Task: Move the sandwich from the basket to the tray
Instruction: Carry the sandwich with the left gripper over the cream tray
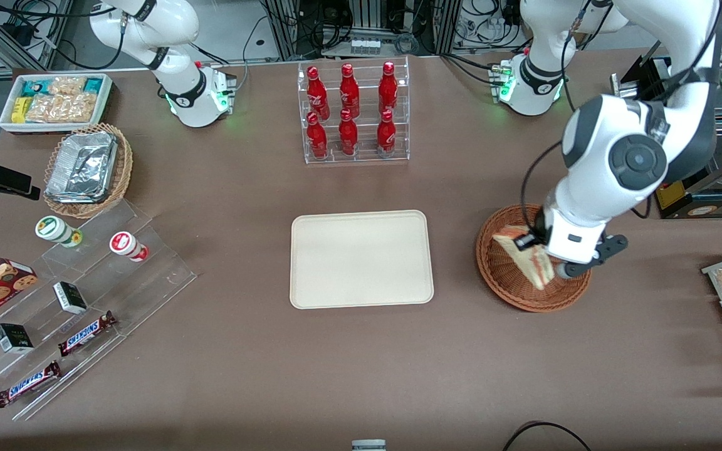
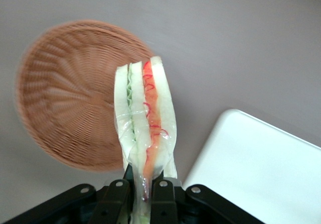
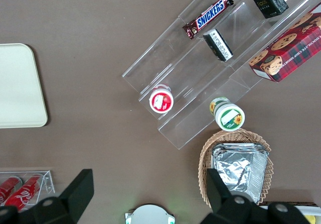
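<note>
- The scene is a wide brown desk (image 1: 361,351) in a lab, with cables and equipment racks at its edge and snacks set out around it.
- The end effector (image 1: 539,247) of the left arm hangs above the round reddish-brown wicker basket (image 1: 504,275). It is clenched on the wrapped sandwich (image 1: 527,254), and in the wrist view the two black fingers (image 2: 163,191) pinch the narrow end of the wedge.
- The sandwich is lifted clear of the basket. Its cut edge (image 2: 145,118) shows the green, pale and red layers, and the basket under it (image 2: 70,93) looks empty.
- I judge that the pick is done and the carrying step is in hand. The cream tray (image 1: 361,260) lies beside the basket, toward the parked arm's end of the desk, and nothing is on it.
- The next move calls for travelling sideways over the tray's rim (image 2: 220,128), lowering until the wedge rests flat, and only then releasing. The grip is near one tip, so the sandwich may swing.
- Other containers: a clear rack with six red bottles (image 1: 351,113), a tan basket holding a foil container (image 1: 82,166), and a white box of snack packets (image 1: 57,100).
</note>
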You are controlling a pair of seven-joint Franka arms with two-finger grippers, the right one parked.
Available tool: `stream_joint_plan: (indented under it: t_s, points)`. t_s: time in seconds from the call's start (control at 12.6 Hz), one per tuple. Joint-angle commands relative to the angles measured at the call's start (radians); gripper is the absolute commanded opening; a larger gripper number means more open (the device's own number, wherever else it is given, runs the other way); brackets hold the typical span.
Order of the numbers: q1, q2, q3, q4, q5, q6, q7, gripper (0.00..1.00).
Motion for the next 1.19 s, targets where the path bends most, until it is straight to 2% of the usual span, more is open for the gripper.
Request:
stream_joint_plan:
  t_s: [0.0, 0.16, 0.55, 0.71, 0.87, 1.11]
  points:
    - [-0.088, 0.094, -0.003, 0.144, -0.037, -0.028, -0.009, 0.00]
    - [-0.142, 0.183, -0.008, 0.263, -0.090, -0.032, -0.022, 0.00]
    - [-0.263, 0.376, -0.034, 0.414, -0.089, 0.000, 0.033, 0.00]
    - [-0.318, 0.415, -0.033, 0.418, -0.049, 0.042, 0.031, 0.00]
    - [-0.372, 0.467, -0.031, 0.418, -0.040, 0.092, 0.030, 0.00]
    - [-0.426, 0.544, -0.031, 0.416, 0.057, 0.165, 0.022, 0.00]
